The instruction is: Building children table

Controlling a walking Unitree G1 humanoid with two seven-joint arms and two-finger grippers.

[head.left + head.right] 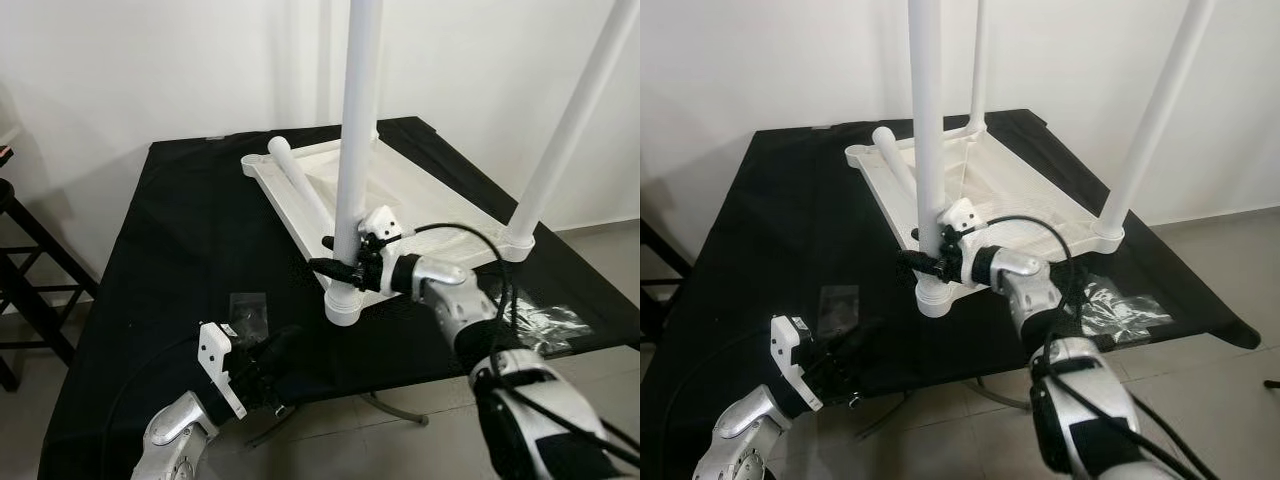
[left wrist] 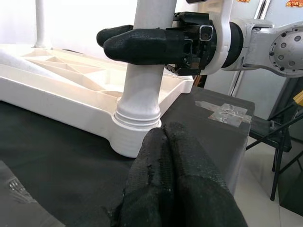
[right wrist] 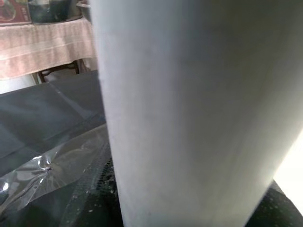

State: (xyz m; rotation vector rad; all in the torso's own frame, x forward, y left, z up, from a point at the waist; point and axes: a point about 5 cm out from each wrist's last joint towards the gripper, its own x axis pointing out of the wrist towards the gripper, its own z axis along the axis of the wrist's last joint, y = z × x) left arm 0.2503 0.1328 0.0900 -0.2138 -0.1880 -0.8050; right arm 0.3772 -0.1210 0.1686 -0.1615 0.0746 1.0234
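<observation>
Children's table top [image 1: 420, 195], white, inverted on the black cloth [image 1: 180, 240] of a work surface, underside ribs facing up. Three legs standing upright in corner sockets; a fourth leg [image 1: 298, 180] loose, lying across the top near the far-left corner. Right gripper [image 1: 340, 265] clamped around the near leg [image 1: 355, 150] just above its socket [image 1: 342, 303], black fingers [image 2: 142, 45] wrapped on either side of the tube. Left gripper [image 1: 268, 362] low at the near edge of the cloth, fingers pressed together on nothing, pointing toward the same socket and apart from it. Small plastic bag [image 1: 247, 312] flat on the cloth just beyond the left gripper; another clear wrapper [image 1: 540, 322] by the right arm. Step in hand, judged: seating or tightening the near leg in its socket. Next move, judged: release once firm, then pick up the loose leg and stand it squarely in the remaining corner socket.
</observation>
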